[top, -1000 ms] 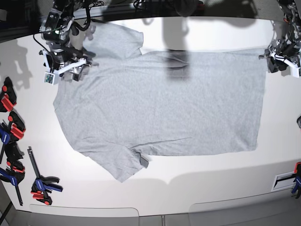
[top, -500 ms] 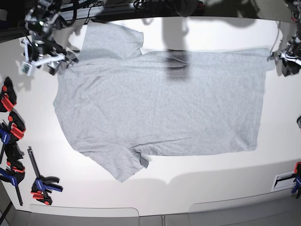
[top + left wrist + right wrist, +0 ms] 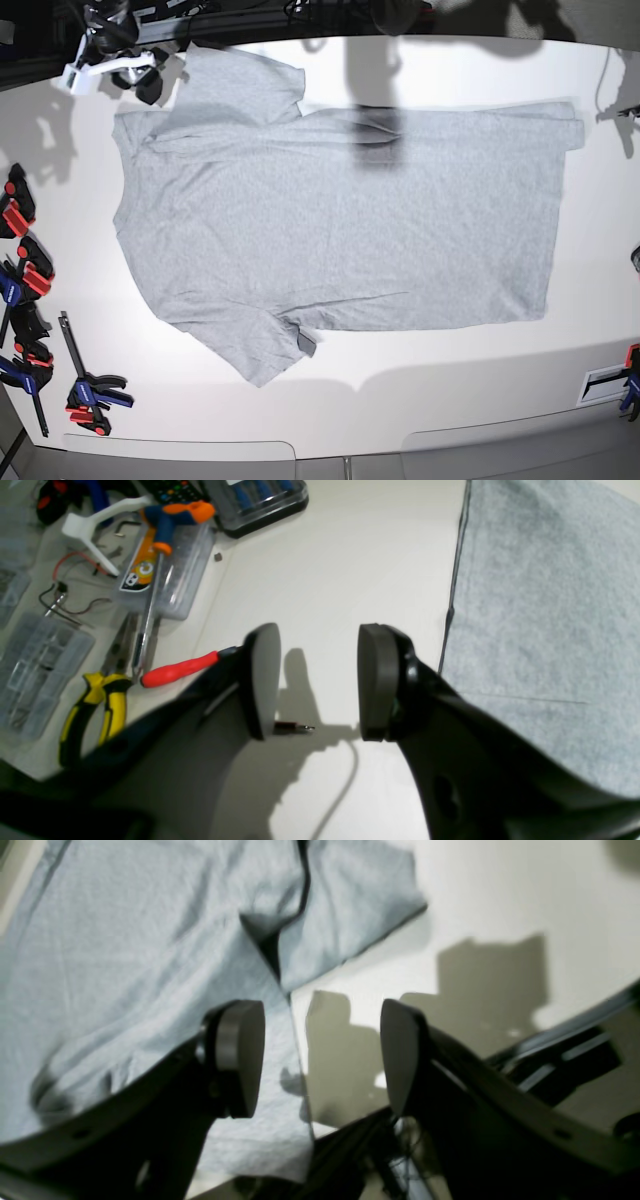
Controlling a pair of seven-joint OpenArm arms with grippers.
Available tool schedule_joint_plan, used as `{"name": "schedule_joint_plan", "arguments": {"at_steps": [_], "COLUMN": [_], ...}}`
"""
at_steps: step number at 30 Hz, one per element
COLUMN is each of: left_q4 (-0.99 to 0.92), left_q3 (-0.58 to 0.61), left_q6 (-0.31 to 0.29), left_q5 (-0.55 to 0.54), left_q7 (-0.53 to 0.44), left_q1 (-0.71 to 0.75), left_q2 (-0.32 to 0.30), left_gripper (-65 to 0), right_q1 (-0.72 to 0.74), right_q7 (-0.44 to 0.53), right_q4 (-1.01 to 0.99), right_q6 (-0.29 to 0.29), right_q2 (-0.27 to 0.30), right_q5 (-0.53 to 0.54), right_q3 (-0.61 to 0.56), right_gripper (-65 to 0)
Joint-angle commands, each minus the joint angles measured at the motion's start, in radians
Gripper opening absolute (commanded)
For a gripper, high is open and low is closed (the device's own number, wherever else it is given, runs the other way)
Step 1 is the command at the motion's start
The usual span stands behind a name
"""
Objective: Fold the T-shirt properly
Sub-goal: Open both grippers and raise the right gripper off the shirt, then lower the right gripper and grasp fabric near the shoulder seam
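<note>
**Grey T-shirt spread flat, both grippers empty**

The T-shirt [image 3: 340,220] lies spread flat across the middle of the white bench [image 3: 450,380], plain side up. Its collar end points toward the bench's left edge in the base view and its hem toward the right edge. One sleeve reaches toward the far left corner; the other sleeve points toward the near edge, with a small fold at its seam. The far hem corner is slightly bunched near the right edge.

The right gripper [image 3: 320,1060] hangs above the far left corner of the bench, over the sleeve and shoulder of the shirt. Its jaws stand wide apart with nothing between them; cloth and bare bench show through the gap.

The left gripper [image 3: 317,680] hovers beside the hem edge of the shirt, over bare bench. Its jaws are parted and hold nothing. Past it, off the bench edge, lie a red-handled screwdriver [image 3: 182,669], yellow-handled pliers [image 3: 92,710] and clear plastic boxes [image 3: 170,575] of small parts.

Red and blue clamps [image 3: 25,300] lie along the bench's left edge, toward the near corner.
</note>
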Motion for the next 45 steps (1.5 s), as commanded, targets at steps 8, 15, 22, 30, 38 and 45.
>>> {"name": "schedule_joint_plan", "arguments": {"at_steps": [8, 15, 22, 30, 38, 45], "left_q4": [0.017, 0.017, 0.017, 0.017, 0.017, 0.017], "left_q3": [-0.011, -0.011, -0.011, -0.011, -0.011, -0.011], "left_q6": [0.001, 0.001, 0.001, 0.001, 0.001, 0.001], "left_q5": [-0.012, -0.012, -0.012, -0.012, -0.012, -0.012], "left_q7": [-0.027, -0.026, -0.023, -0.016, -0.015, -0.016], "left_q1": [0.0, 0.001, 0.001, 0.001, 0.001, 0.001], "left_q2": [-0.023, -0.023, -0.023, -0.023, -0.023, -0.024], "left_gripper": [-41.9, -41.9, -41.9, -41.9, -41.9, -41.9], "right_q1": [0.024, 0.023, 0.015, 0.003, -0.004, 0.015], "right_q7": [0.025, -0.061, -0.111, -0.182, -0.217, -0.231], "right_q4": [-0.199, -0.218, -0.217, -0.217, -0.216, -0.216], "right_q6": [0.008, 0.008, 0.008, 0.029, 0.071, 0.119], "right_q2": [0.003, 0.003, 0.003, 0.003, 0.003, 0.004], "right_q5": [-0.006, -0.028, -0.027, -0.021, 0.008, 0.156], "right_q3": [-0.099, -0.223, -0.237, -0.238, -0.238, -0.238], "right_gripper": [-30.8, -30.8, -30.8, -31.0, -37.5, -65.0]}}
